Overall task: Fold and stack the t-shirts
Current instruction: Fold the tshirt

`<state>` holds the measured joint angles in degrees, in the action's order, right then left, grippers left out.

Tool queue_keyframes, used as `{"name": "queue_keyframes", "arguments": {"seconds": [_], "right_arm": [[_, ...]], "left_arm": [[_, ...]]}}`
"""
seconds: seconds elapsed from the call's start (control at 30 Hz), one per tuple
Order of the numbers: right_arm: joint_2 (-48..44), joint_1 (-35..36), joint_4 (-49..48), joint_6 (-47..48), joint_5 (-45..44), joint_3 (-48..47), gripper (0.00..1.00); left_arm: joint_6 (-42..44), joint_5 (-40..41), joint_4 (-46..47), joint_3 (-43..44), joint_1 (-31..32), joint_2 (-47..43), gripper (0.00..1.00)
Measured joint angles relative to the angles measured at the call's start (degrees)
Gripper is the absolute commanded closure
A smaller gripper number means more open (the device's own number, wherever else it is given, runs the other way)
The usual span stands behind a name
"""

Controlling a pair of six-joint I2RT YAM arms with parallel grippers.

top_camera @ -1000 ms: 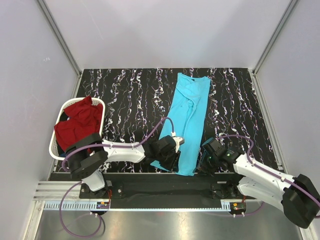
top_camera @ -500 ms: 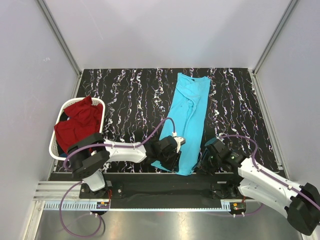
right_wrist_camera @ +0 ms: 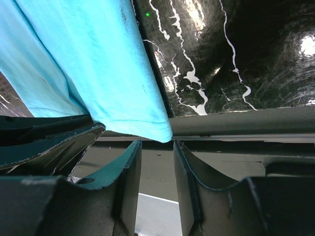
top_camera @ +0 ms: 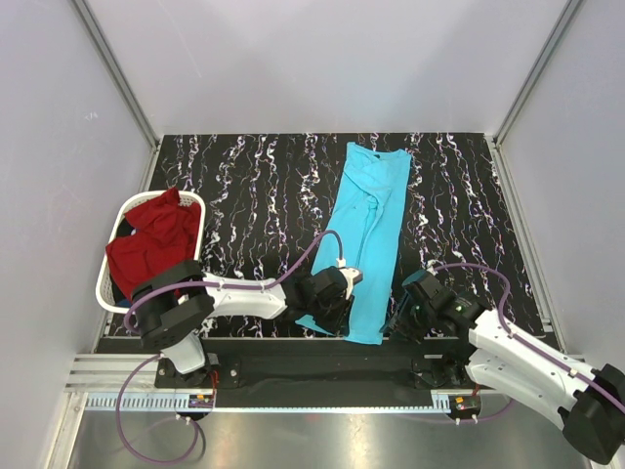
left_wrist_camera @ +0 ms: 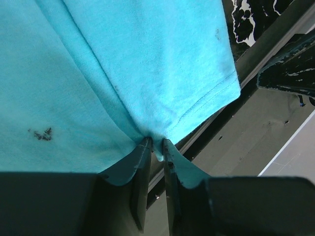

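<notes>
Lying folded long and narrow, turquoise t-shirt (top_camera: pixel 366 234), hem in left pincer (left_wrist_camera: pixel 156 145)

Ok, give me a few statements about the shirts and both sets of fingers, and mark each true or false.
1. The left gripper has its fingers shut on the near hem of the turquoise shirt. True.
2. The right gripper is clamped on that shirt too. False: its fingers stand apart, and the shirt's corner lies near their tips, not pinched.
3. The dark red shirt lies in the white basket. True.
4. The turquoise shirt is folded into a small square. False: it lies as a long strip across the table.
</notes>
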<state>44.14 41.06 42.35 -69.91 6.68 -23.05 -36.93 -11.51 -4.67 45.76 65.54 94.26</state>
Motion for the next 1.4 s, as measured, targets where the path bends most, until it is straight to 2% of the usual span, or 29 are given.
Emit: {"name": "queue_keyframes", "arguments": {"seconds": [0.17,0.27,0.4,1.2,1.4], "right_arm": [[0.2,0.0,-0.13,-0.02,-0.02,-0.04,0.6],[0.24,0.0,-1.33,-0.07,0.04,0.81,0.6],[0.42,0.02,-2.49,-0.28,0.07,2.58,0.6],[0.11,0.33,-8.81,-1.2,0.5,5.62,0.6],[-1.18,0.59,-9.64,-1.57,0.5,5.62,0.6]], "left_arm": [[-0.15,0.48,0.0,0.0,0.22,0.0,0.78],[-0.22,0.72,0.0,0.0,0.26,0.0,0.83],[-0.48,1.09,-0.22,0.02,0.31,0.0,1.0],[-1.68,5.33,-6.45,1.16,1.31,-2.12,1.0],[-1.73,5.31,-6.34,1.55,1.36,-1.4,0.94]]}}
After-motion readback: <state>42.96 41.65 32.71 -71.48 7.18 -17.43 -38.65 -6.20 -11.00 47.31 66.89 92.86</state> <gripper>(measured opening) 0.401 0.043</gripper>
